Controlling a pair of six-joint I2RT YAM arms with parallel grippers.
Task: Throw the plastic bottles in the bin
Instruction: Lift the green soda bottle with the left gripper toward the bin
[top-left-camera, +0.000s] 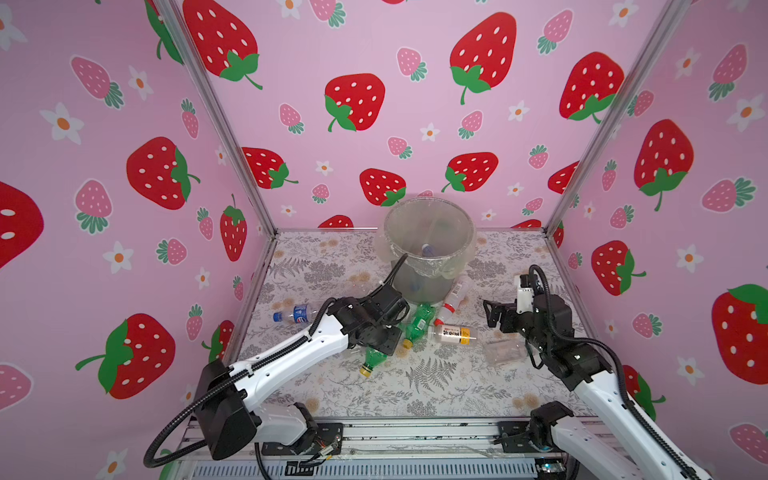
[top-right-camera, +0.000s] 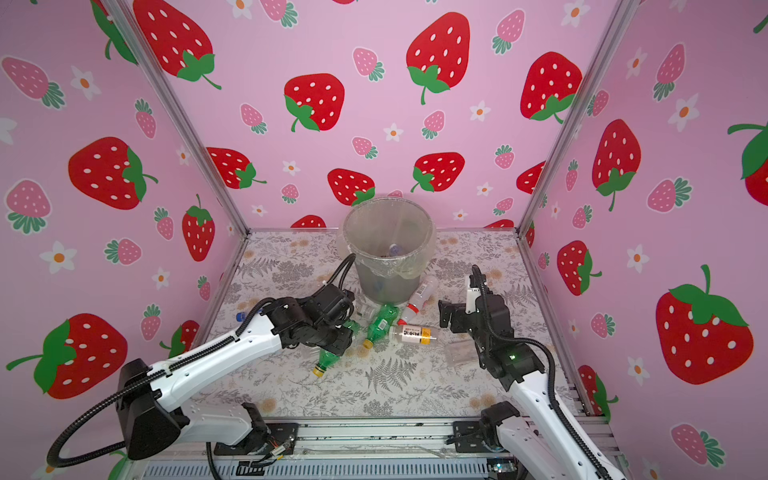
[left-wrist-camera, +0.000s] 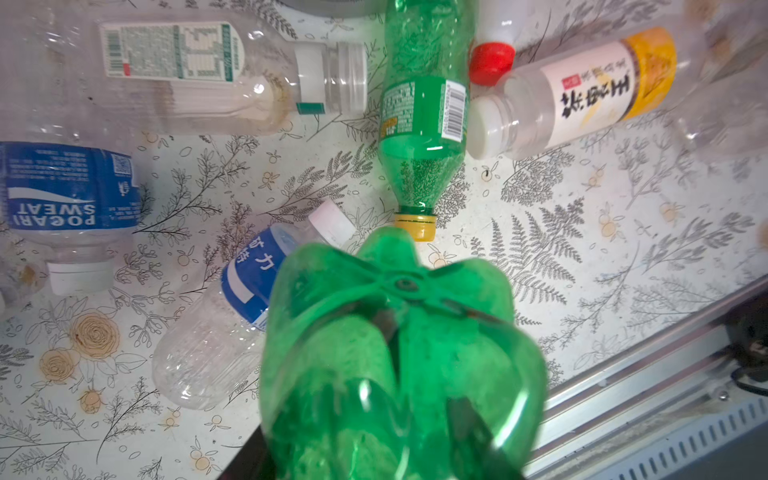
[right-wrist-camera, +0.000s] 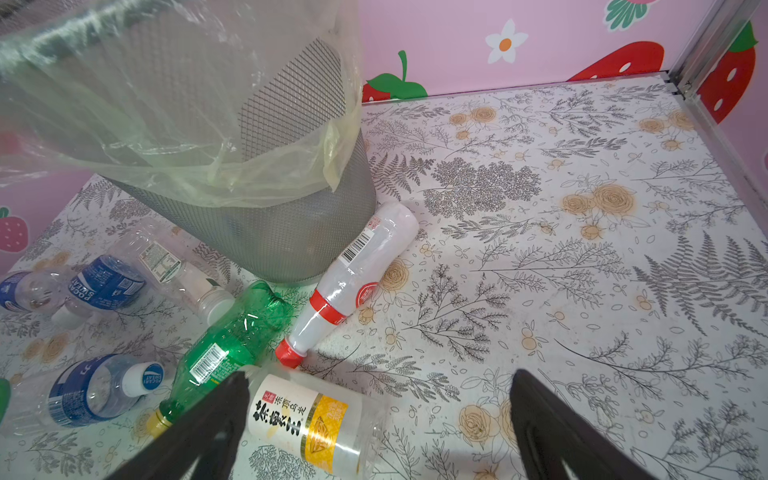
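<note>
My left gripper (top-left-camera: 379, 344) is shut on a green bottle (top-left-camera: 371, 360) with a yellow cap, whose base fills the left wrist view (left-wrist-camera: 399, 353). A second green bottle (top-left-camera: 417, 324), a whitish red-capped bottle (top-left-camera: 455, 297) and a yellow-labelled bottle (top-left-camera: 453, 334) lie in front of the bin (top-left-camera: 419, 286). A blue-labelled bottle (top-left-camera: 295, 314) lies to the left, and more blue-labelled ones (left-wrist-camera: 66, 195) show in the left wrist view. The lined bin holds a bottle (top-left-camera: 427, 249). My right gripper (right-wrist-camera: 378, 376) hangs open beside the yellow-labelled bottle (right-wrist-camera: 307, 419), holding nothing.
A crushed clear plastic piece (top-left-camera: 505, 351) lies under the right arm. Pink strawberry walls close in the left, back and right sides. A metal rail (top-left-camera: 415, 432) runs along the front edge. Open floral tabletop (right-wrist-camera: 582, 249) lies right of the bin.
</note>
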